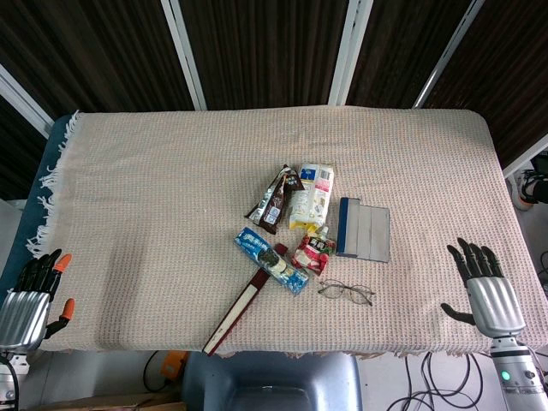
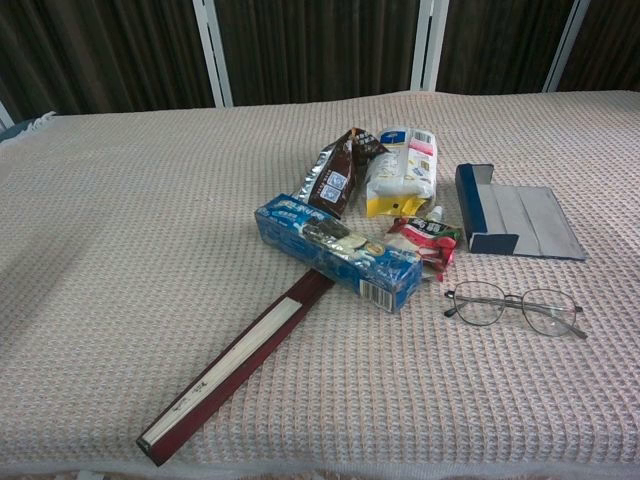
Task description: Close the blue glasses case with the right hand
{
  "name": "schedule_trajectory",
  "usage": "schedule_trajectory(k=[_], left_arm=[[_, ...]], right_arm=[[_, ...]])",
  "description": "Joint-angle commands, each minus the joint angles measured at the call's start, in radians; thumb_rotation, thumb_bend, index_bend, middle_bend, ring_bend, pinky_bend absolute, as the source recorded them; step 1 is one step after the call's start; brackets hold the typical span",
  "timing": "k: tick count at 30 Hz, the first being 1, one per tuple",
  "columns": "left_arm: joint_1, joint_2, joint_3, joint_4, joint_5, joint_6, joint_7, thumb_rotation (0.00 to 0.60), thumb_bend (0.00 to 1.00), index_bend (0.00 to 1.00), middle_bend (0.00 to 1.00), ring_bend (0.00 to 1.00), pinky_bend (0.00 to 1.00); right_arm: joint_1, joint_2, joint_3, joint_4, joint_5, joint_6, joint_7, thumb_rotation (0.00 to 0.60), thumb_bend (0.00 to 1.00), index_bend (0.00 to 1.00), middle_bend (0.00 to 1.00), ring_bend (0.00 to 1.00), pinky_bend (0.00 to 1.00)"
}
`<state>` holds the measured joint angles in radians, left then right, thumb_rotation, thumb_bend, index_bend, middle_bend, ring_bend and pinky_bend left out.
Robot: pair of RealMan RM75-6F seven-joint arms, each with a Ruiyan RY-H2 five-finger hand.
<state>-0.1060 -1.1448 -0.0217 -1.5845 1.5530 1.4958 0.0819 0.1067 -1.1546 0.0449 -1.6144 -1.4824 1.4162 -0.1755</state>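
Observation:
The blue glasses case (image 1: 361, 229) (image 2: 512, 212) lies open right of the table's middle, its grey flap spread flat on the cloth to the right of the blue box part. A pair of thin-rimmed glasses (image 1: 346, 292) (image 2: 516, 307) lies just in front of it. My right hand (image 1: 487, 288) hovers over the table's near right edge, fingers spread, holding nothing, well to the right of the case. My left hand (image 1: 32, 295) stays off the near left corner, fingers apart and empty. Neither hand shows in the chest view.
Left of the case lie a brown snack packet (image 1: 272, 199), a white and yellow packet (image 1: 310, 195), a small red packet (image 1: 312, 251), a blue box (image 1: 271, 259) and a long dark red folded fan (image 1: 236, 310). A beige woven cloth (image 1: 154, 188) covers the table.

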Motion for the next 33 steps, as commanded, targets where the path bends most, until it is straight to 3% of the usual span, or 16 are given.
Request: schedule_trajectory(k=[1,8,10,13,20,26,33], left_arm=[[-0.001,0.000,-0.001,0.001,-0.003,-0.002,0.000,0.600,0.42,0.00,0.00,0.00,0.07],[-0.007,0.005,-0.002,-0.007,-0.014,-0.020,0.000,0.600,0.42,0.00,0.00,0.00,0.07],[-0.008,0.010,-0.001,-0.009,-0.005,-0.017,-0.012,0.600,0.42,0.00,0.00,0.00,0.07],[-0.009,0.019,0.003,-0.005,0.006,-0.015,-0.039,0.600,0.42,0.00,0.00,0.00,0.07],[-0.005,0.033,0.013,-0.001,0.029,-0.003,-0.077,0.600,0.42,0.00,0.00,0.00,0.07],[0.002,0.042,0.024,0.006,0.049,0.011,-0.100,0.600,0.42,0.00,0.00,0.00,0.07],[0.007,0.049,0.028,0.013,0.061,0.025,-0.127,0.600,0.42,0.00,0.00,0.00,0.07]], right_arm=[[0.000,0.000,0.000,0.000,0.000,0.001,0.000,0.600,0.26,0.06,0.00,0.00,0.00],[0.020,-0.027,0.003,0.013,-0.022,-0.013,0.042,0.600,0.27,0.20,0.00,0.00,0.00],[0.070,-0.054,0.011,0.005,-0.039,-0.076,0.089,0.600,0.30,0.29,0.00,0.00,0.00],[0.148,-0.095,0.037,-0.005,-0.004,-0.194,0.061,0.600,0.38,0.38,0.00,0.00,0.00],[0.249,-0.186,0.066,-0.058,0.082,-0.318,-0.126,0.600,0.42,0.51,0.00,0.00,0.00],[0.299,-0.272,0.074,-0.063,0.189,-0.362,-0.312,0.600,0.43,0.53,0.00,0.00,0.00],[0.330,-0.338,0.055,-0.046,0.265,-0.373,-0.436,0.600,0.48,0.59,0.01,0.00,0.00]])
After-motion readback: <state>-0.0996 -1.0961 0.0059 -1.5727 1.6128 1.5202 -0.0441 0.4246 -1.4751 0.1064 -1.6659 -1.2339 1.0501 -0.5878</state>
